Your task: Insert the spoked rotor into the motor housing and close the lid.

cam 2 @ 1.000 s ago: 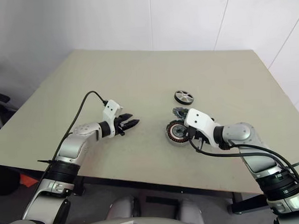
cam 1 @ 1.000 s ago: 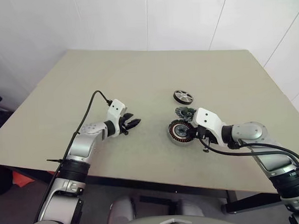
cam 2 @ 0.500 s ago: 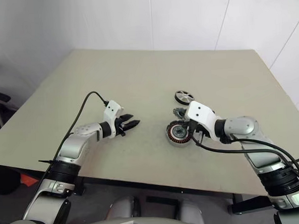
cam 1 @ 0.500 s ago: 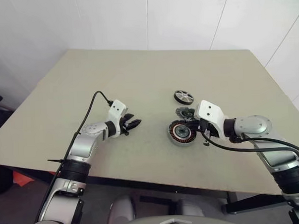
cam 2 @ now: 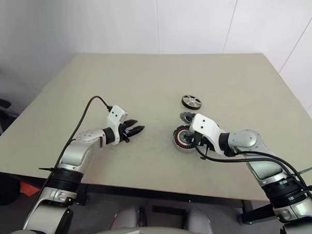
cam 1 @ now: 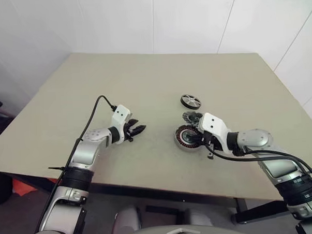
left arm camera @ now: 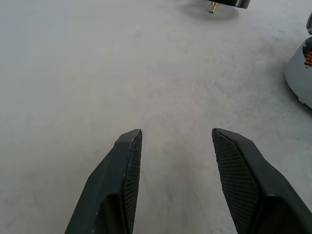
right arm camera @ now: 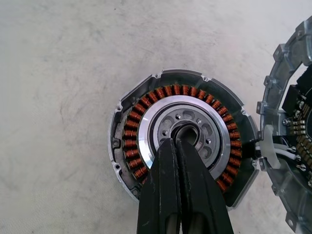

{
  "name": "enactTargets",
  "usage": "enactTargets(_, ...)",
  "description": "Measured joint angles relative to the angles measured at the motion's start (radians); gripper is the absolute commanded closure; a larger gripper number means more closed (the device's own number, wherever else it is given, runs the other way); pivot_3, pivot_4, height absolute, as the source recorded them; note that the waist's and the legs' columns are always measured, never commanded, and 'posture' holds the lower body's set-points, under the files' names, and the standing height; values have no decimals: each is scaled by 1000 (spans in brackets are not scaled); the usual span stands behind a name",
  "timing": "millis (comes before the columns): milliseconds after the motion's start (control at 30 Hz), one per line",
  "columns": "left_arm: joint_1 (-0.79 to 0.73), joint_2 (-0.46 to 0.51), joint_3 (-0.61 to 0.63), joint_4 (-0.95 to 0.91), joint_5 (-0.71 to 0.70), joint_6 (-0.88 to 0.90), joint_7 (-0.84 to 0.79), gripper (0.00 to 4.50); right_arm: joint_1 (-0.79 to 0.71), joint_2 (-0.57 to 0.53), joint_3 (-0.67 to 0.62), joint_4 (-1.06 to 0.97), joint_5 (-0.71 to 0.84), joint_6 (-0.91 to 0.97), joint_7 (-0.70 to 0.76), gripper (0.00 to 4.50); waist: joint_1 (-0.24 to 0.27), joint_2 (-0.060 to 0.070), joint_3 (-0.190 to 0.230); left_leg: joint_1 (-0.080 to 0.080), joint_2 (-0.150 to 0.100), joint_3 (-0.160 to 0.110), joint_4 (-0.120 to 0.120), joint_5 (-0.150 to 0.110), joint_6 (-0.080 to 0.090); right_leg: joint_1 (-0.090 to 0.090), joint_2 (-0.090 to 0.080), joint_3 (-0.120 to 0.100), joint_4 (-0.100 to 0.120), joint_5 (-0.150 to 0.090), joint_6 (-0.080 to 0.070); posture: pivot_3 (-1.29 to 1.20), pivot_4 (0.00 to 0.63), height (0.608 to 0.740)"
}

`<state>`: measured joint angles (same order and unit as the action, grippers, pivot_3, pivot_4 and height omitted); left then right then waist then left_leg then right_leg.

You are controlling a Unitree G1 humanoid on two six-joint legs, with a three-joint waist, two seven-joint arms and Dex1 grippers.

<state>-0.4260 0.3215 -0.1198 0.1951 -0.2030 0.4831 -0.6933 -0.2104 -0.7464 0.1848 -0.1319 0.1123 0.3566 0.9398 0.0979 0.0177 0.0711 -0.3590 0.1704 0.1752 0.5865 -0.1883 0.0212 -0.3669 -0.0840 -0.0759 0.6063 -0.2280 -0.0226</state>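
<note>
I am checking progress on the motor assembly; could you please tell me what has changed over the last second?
The right gripper, jaws shut, has shifted only slightly over the motor housing and is now over its centre. Unchanged: the left gripper, open above the table, the spoked rotor, the lid behind the housing.

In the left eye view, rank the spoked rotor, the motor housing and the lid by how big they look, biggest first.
1. The motor housing: looks largest, though it lies nearest the camera.
2 and 3. The spoked rotor and the lid: not ranked. The lid is partly hidden behind the right gripper, and the rotor lies farther away.
</note>
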Motion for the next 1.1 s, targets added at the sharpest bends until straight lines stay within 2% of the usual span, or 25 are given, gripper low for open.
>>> enactTargets(233, 3, -7, -1, 0, 5, -4, 0, 2071, -23, -17, -38, -12, 9, 17, 5, 4453, -1, 0, 0, -1, 0, 0, 0, 0, 0, -1, 0, 0, 0, 3, -5, 0, 0, 740)
enactTargets(500, 3, -7, -1, 4, 9, -5, 0, 2071, -47, -16, -37, -19, 9, 28, 8, 4453, 0, 0, 0, -7, 0, 0, 0, -1, 2, -6, 0, -1, 3, 4, -7, 0, 0, 740)
enactTargets(1100, 5, 0, 2, 9, 10, -7, 1, 2071, -60, 8, -5, -53, 8, 70, 16, 4453, 1, 0, 0, -7, 1, 0, -1, 0, 0, -6, 0, -1, 2, 4, -7, 0, 0, 740)
